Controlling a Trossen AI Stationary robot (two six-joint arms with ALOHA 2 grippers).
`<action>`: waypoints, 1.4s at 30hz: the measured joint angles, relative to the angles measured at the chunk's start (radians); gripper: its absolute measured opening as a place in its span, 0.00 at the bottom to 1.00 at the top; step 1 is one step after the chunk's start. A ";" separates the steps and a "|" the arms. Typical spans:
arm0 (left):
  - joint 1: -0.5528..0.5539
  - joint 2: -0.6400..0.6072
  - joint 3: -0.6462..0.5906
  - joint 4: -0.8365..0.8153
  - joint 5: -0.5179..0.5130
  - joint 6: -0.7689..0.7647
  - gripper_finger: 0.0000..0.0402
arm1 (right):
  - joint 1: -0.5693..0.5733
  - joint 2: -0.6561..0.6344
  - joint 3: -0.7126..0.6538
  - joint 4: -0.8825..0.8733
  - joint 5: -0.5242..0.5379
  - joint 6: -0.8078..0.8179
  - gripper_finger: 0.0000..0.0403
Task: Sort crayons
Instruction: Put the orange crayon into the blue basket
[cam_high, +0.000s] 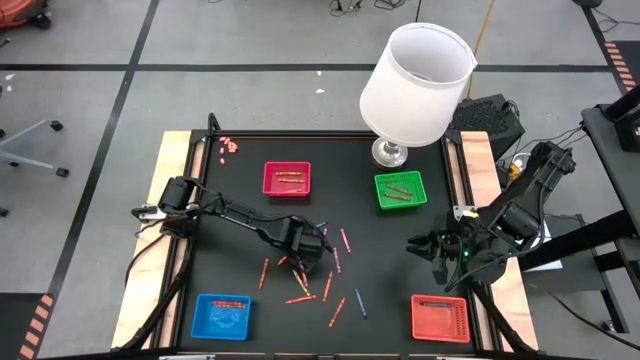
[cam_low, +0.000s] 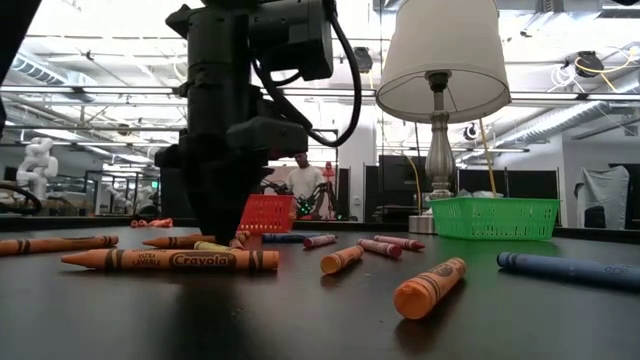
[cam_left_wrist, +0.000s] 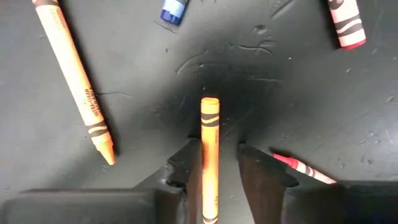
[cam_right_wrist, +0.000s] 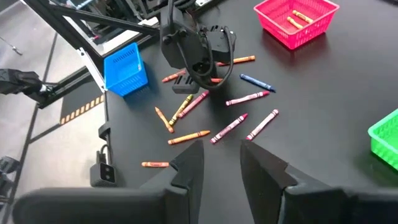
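- While lowered to the black tabletop near its middle, among the loose crayons, straddles one orange crayon with the left gripper.
- Fingers half spread, one on each side of that crayon: one pressed against the paper wrap, the other just clear of it, so not pinching it.
- Orange crayon flat on the tabletop, lengthwise between the fingers, its end poking out past the fingertips.
- Close around it: a longer orange crayon, the end of a blue crayon, the end of a pink crayon and a red crayon partly under one finger.
- Over the table's right side, well apart from the scattered crayons: right gripper, fingers parted, nothing between them.
- Four small trays on the table, with crayons visible inside each:
- magenta tray at the far centre;
- green tray beside the white-shaded lamp;
- blue tray at the near left;
- red tray at the near right.
- A small cluster of red crayons at the far-left corner, apart from the rest.
- Beyond the table in the low view, a person in the room behind.
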 joint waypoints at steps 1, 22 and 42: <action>0.000 0.000 0.000 0.000 0.002 0.000 0.25 | 0.000 0.000 0.000 -0.004 0.000 0.000 0.22; 0.001 0.006 0.057 -0.078 0.024 0.058 0.02 | 0.000 0.000 0.000 -0.050 0.004 -0.007 0.22; 0.024 -0.242 0.521 -0.600 -0.006 0.000 0.02 | 0.000 0.000 0.000 -0.051 0.001 -0.059 0.22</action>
